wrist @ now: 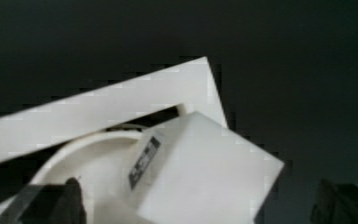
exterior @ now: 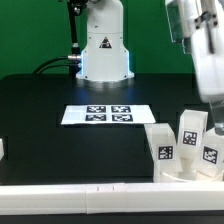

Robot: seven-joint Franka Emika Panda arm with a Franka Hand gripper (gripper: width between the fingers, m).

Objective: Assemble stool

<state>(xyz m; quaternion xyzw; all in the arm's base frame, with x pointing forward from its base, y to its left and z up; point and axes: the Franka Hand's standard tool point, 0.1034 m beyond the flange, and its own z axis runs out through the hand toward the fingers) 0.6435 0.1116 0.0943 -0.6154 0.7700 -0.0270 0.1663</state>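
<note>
Three chunky white stool legs with black-and-white tags stand close together at the exterior view's right: one [exterior: 163, 150], one [exterior: 190, 130] and one [exterior: 211, 148]. My gripper [exterior: 208, 92] hangs blurred just above them. In the wrist view a tagged white leg [wrist: 202, 165] fills the space between my fingertips [wrist: 51, 205], which stand far apart. A dark gap shows between the leg and the other finger, so the gripper [wrist: 202, 208] is open. A curved white part [wrist: 87, 150] lies beside that leg; it is the edge of a round seat. The round seat is partly in view under the legs.
The marker board [exterior: 108, 114] lies flat on the black table in front of the robot base [exterior: 105, 50]. A white rim [exterior: 90, 190] runs along the near edge. A small white block [exterior: 3, 148] sits at the exterior view's left edge.
</note>
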